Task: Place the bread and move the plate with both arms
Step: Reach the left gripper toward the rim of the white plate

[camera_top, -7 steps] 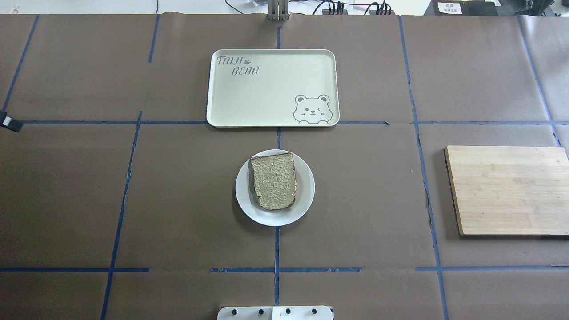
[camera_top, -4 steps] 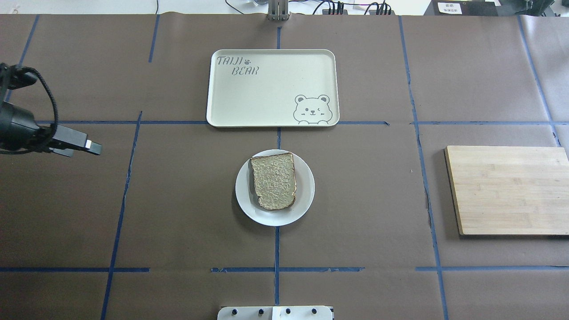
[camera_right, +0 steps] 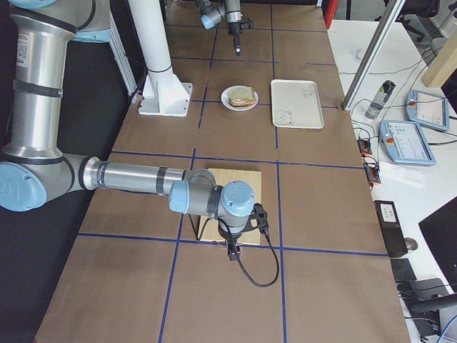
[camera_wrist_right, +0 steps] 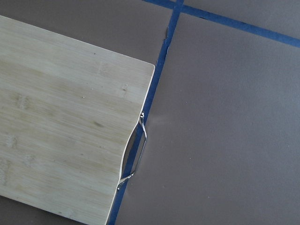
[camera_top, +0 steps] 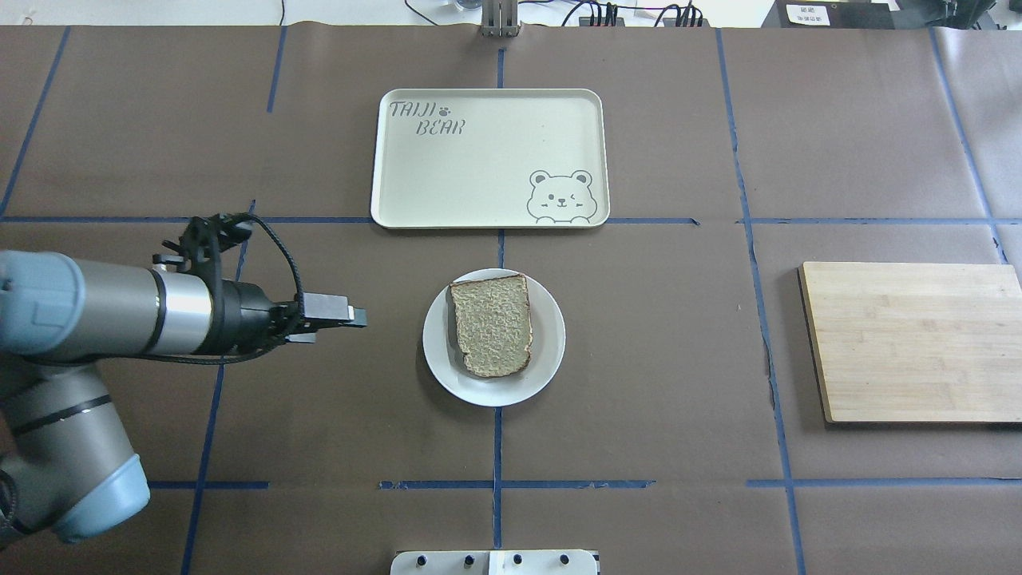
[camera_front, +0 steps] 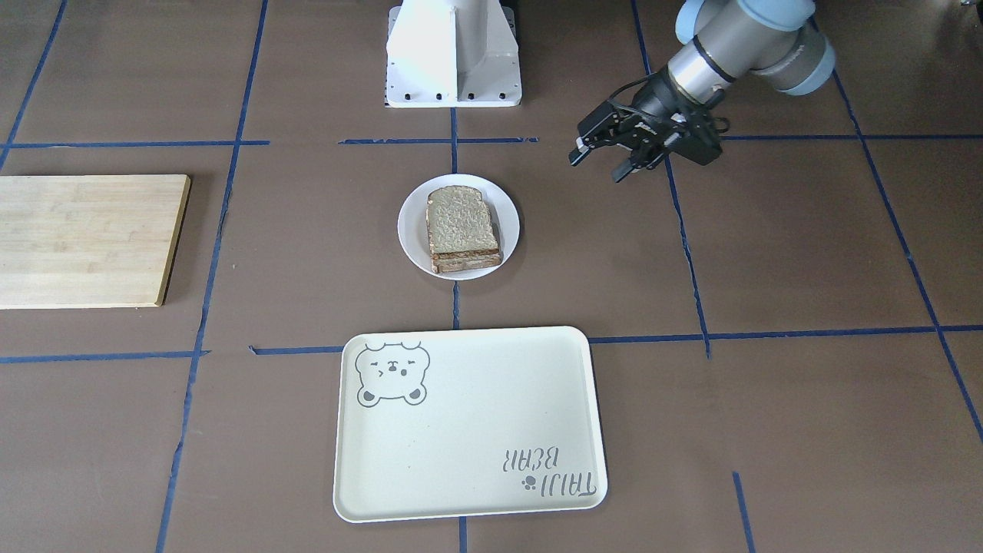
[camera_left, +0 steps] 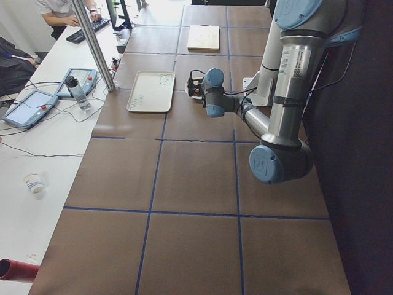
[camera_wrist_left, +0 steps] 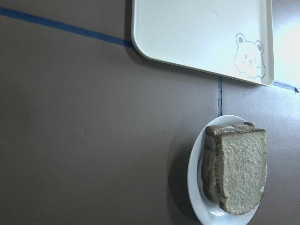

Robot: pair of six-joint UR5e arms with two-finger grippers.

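The bread [camera_top: 491, 326] is a plain pale slice with a dark crust. It lies on top of another slice on the small white plate [camera_top: 551, 363] at the table's middle. The stack also shows in the front view [camera_front: 461, 223] and the left wrist view [camera_wrist_left: 243, 171]. My left gripper [camera_top: 351, 318] hovers left of the plate, apart from it, pointing at it. In the front view the left gripper [camera_front: 599, 163] has its fingers spread and empty. My right gripper [camera_right: 232, 251] shows only in the right side view, over the near edge of the cutting board; I cannot tell whether it is open or shut.
A cream tray with a bear drawing [camera_top: 487, 160] lies beyond the plate. A bamboo cutting board [camera_top: 914, 339] lies at the right, its metal handle in the right wrist view [camera_wrist_right: 133, 150]. The robot base [camera_front: 453, 54] stands in front of the plate.
My left arm has come in from the table's left edge and moved right towards the plate. The bread, plate, tray and board have not moved.
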